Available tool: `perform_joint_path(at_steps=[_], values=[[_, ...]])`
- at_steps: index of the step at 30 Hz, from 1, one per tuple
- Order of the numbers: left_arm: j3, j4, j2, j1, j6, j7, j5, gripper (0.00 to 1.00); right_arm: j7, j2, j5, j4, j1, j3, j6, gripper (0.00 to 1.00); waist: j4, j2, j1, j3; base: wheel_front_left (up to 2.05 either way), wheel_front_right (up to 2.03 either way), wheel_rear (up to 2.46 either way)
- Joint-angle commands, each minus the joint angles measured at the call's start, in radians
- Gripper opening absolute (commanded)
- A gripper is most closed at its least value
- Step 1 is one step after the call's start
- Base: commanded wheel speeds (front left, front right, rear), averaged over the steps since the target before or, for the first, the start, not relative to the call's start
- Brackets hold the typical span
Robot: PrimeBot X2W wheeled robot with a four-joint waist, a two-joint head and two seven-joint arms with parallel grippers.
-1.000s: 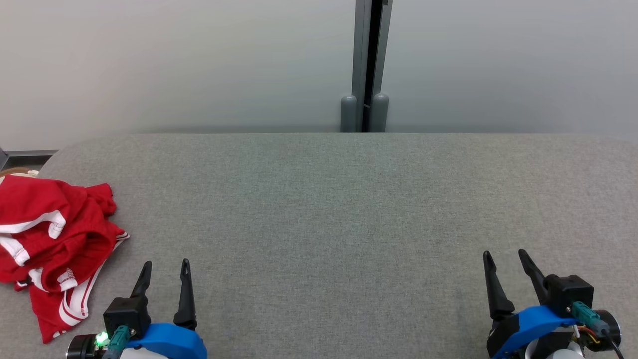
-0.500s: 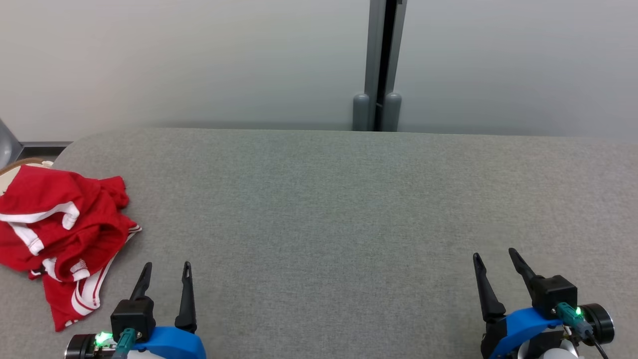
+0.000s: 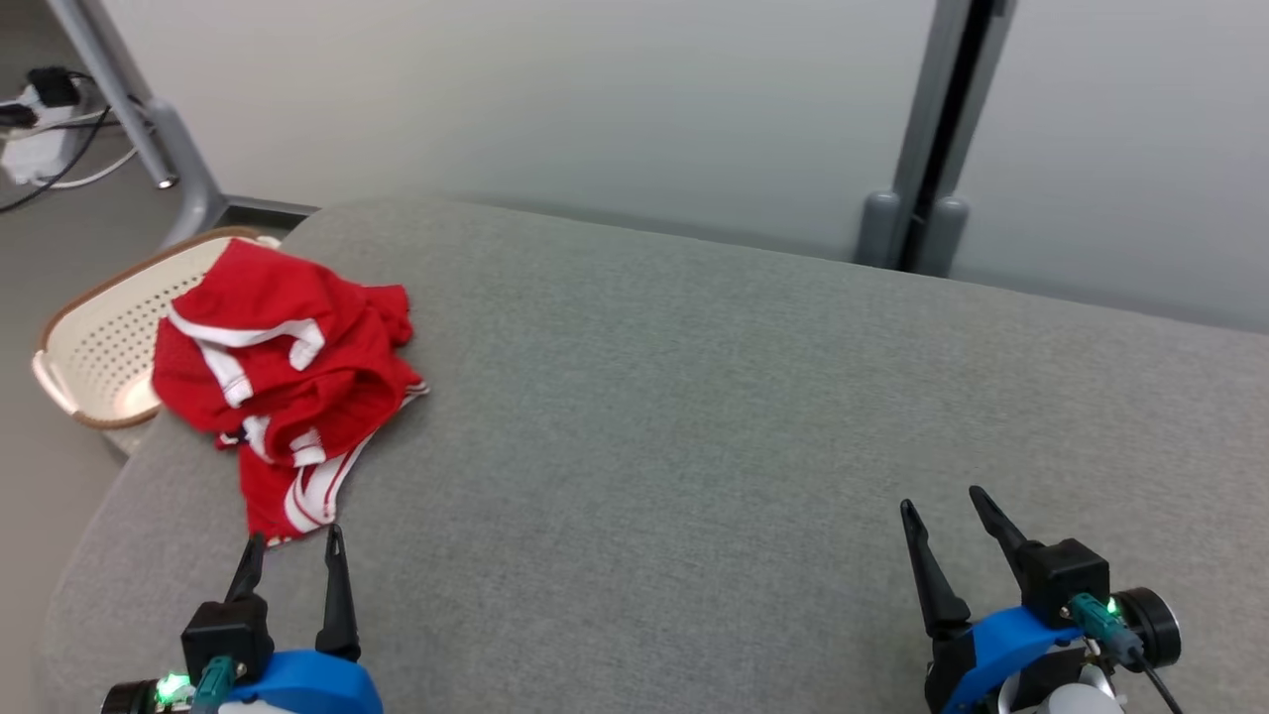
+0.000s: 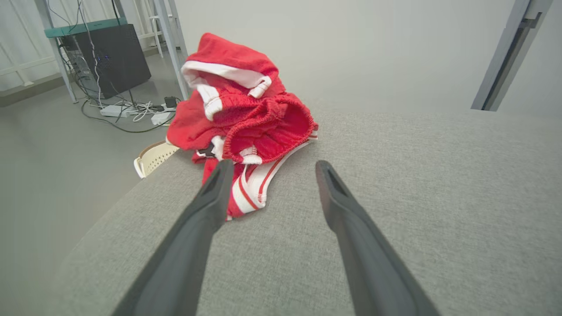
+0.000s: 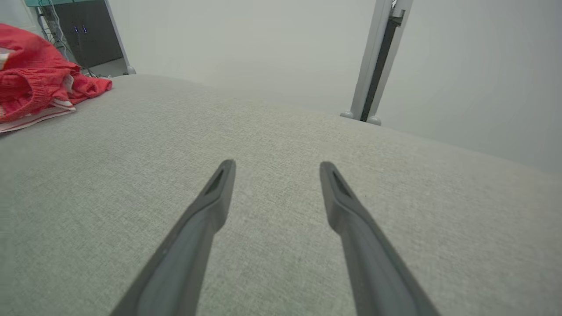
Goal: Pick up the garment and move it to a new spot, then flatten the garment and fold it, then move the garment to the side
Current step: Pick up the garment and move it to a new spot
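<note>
Garment (image 3: pixel 283 377), red and crumpled, lies just beyond left gripper (image 3: pixel 294 537) after the head turned; both jaws wide, pickup pending.

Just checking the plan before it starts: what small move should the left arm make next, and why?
Probably ease the left gripper forward onto the red garment: its jaws stand open and empty, the striped hem lies just ahead, and the right gripper sits far off.
</note>
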Motion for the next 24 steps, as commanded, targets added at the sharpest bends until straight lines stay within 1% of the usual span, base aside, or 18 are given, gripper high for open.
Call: perform_joint_path(at_steps=[1, 6, 11, 13, 16, 19, 20, 24], values=[[0.011, 0.004, 0.0, -0.008, 0.002, -0.005, -0.004, 1.0, -0.004, -0.002, 0.01, 0.005, -0.014, 0.01, 0.0, 1.0, 0.055, 0.0, 0.0001, 0.03, 0.0, 0.0, 0.0], [0.036, 0.009, 0.008, -0.008, -0.003, -0.005, -0.002, 1.0, -0.004, -0.002, 0.021, 0.006, -0.027, 0.04, 0.0, 1.0, 0.115, 0.0, 0.0001, 0.042, 0.0, 0.0, 0.0], [0.056, 0.025, 0.005, -0.027, -0.008, -0.005, -0.011, 1.0, -0.004, -0.002, 0.016, 0.012, -0.037, 0.057, 0.0, 1.0, 0.142, 0.0, 0.0001, 0.055, 0.0, 0.0, 0.0], [0.063, 0.03, 0.003, -0.04, -0.016, -0.005, -0.014, 1.0, -0.004, -0.002, 0.01, 0.012, -0.043, 0.056, 0.0, 1.0, 0.145, 0.0, 0.0001, 0.063, 0.0, 0.0, 0.0], [0.073, 0.046, -0.001, -0.071, -0.049, -0.005, -0.052, 1.0, -0.004, -0.002, 0.004, 0.016, -0.048, 0.054, 0.0, 1.0, 0.144, 0.0, 0.0001, 0.084, 0.0, 0.0, 0.0], [0.098, 0.057, 0.017, -0.125, -0.073, -0.005, -0.096, 1.0, -0.004, -0.002, 0.001, 0.017, -0.058, 0.058, 0.0, 1.0, 0.135, 0.0, 0.0001, 0.113, 0.0, 0.0, 0.0], [0.098, 0.057, 0.017, -0.125, -0.073, -0.005, -0.096, 1.0, -0.004, -0.002, 0.001, 0.017, -0.058, 0.058, 0.0, 1.0, 0.135, 0.0, 0.0001, 0.113, 0.0, 0.0, 0.0], [0.097, 0.089, 0.067, -0.22, -0.088, -0.005, -0.143, 1.0, -0.004, -0.002, -0.013, 0.022, -0.083, 0.065, 0.0, 1.0, 0.113, 0.0, 0.0001, 0.163, 0.0, 0.0, 0.0]])
